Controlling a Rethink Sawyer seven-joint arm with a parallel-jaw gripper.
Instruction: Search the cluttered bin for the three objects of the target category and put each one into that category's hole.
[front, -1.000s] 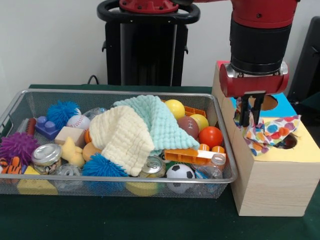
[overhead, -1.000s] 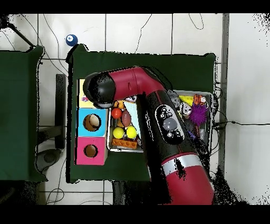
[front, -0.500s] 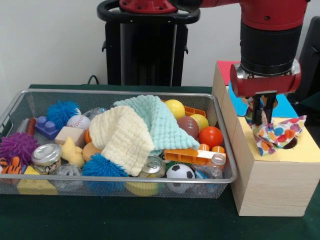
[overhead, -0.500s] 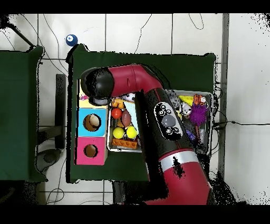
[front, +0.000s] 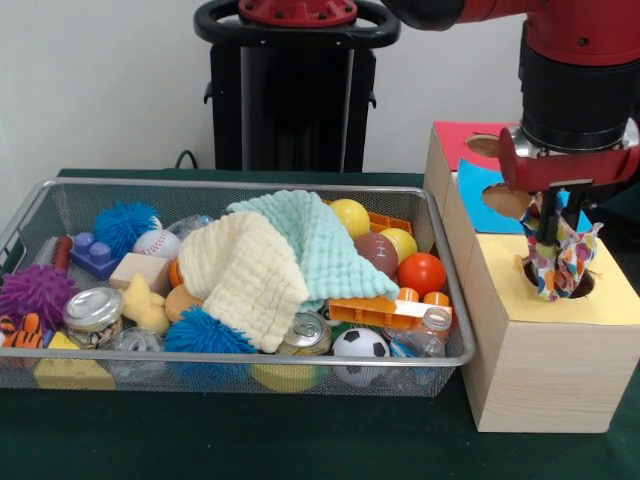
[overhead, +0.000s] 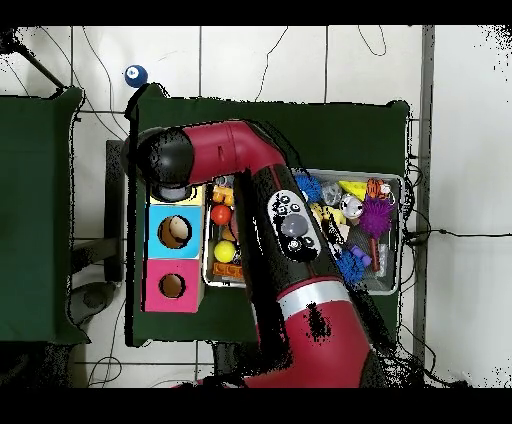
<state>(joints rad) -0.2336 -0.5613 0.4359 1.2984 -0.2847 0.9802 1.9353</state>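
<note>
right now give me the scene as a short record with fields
pincer: shut on the polka-dot fabric cloth, pincer above the yellow section
cloth: lower end in the round hole of the yellow-topped wooden box
other holes: blue section, pink section, both open
bin: silver wire mesh basket, full of clutter
on top of the pile: cream and mint knitted cloths
</note>
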